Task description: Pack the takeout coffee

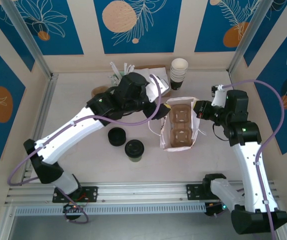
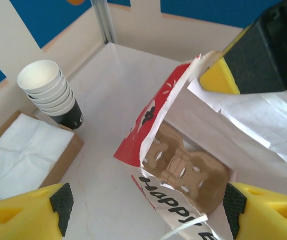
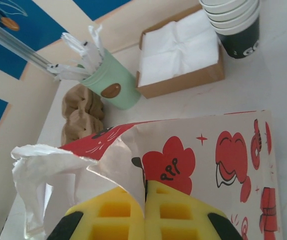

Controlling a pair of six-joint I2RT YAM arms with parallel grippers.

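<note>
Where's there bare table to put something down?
Bare: the front strip between the paper bag and the rail; the left side between the left arm and the wall; the back right corner past the cup stack. Crowded: back centre around the napkin box, and near the takeout coffee and black lids.

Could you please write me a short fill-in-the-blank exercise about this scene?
The right pincer pinches the edge of the paper ___.
The cardboard cup carrier lies ___ the bag.
The takeout coffee stands on the ___, outside the bag.
The left pincer is wide ___.
Missing words: bag; inside; table; open.
</note>
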